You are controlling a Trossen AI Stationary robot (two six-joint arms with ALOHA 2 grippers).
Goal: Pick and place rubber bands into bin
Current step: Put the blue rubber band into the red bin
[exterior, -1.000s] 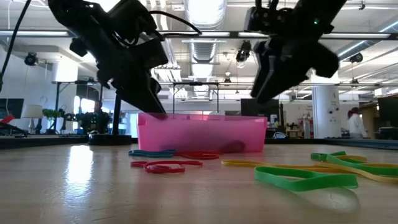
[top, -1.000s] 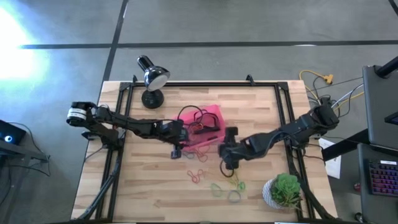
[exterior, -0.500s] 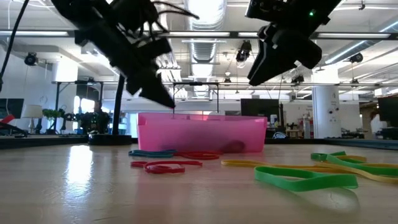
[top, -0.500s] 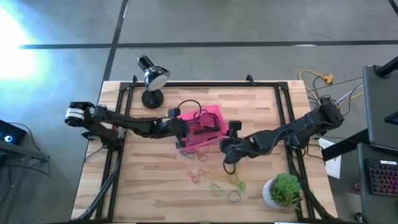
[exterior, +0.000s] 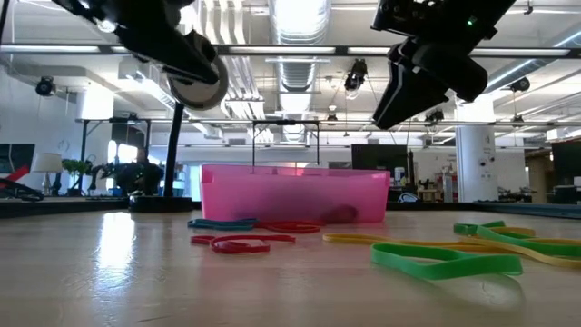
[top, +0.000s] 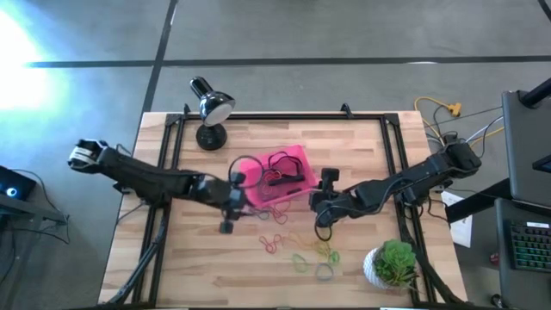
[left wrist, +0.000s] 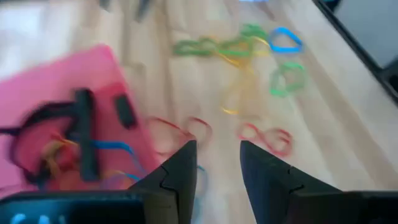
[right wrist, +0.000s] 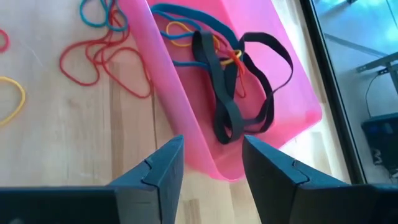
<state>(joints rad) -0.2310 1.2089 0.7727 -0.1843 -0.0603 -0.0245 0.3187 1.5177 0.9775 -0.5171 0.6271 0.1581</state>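
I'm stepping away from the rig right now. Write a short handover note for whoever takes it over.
Left pincer: open, empty, just beside the bin's left end.
Right pincer: open, empty, above the bin's right end.
Bin: mid-table, holding black, red, blue and yellow bands.
Done: several bands binned.
Left: loose rubber bands in red, blue, yellow and green on the table in front of the bin.

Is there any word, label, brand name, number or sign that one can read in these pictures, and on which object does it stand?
None can be read: the bin, the rubber bands, the lamp and both arms show no legible print in any view.
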